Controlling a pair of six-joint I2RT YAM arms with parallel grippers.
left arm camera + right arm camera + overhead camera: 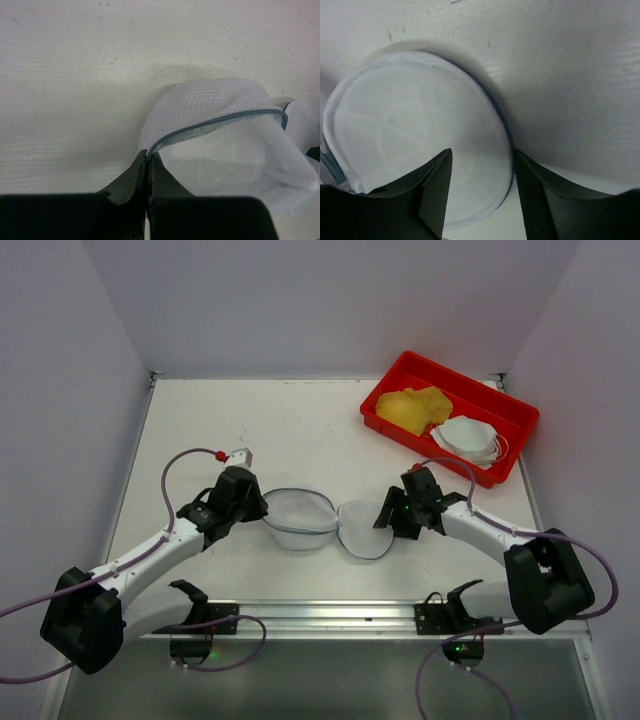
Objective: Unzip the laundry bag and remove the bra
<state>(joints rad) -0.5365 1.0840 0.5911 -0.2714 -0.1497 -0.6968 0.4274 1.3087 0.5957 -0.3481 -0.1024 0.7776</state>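
Currently, the bag is lying unzipped at the middle of the counter, its two mesh halves splaying side by side. The left end effector is clenching the zip-edged rim of the left half and tilting it up. The right end effector is hovering released, jaws apart, over the right half, which is lying flat.

No bra is showing in either half, so far as the mesh allows a judgement. If removal is the step in hand, it is calling for a firm left pinch on the rim alone. The right jaws should be closing on the rim of the right half.

A red tray is sitting at the far right, well apart from the bag. It is holding a yellow item and a white item; whether either is the bra cannot be told. Nothing is obstructing the bag.
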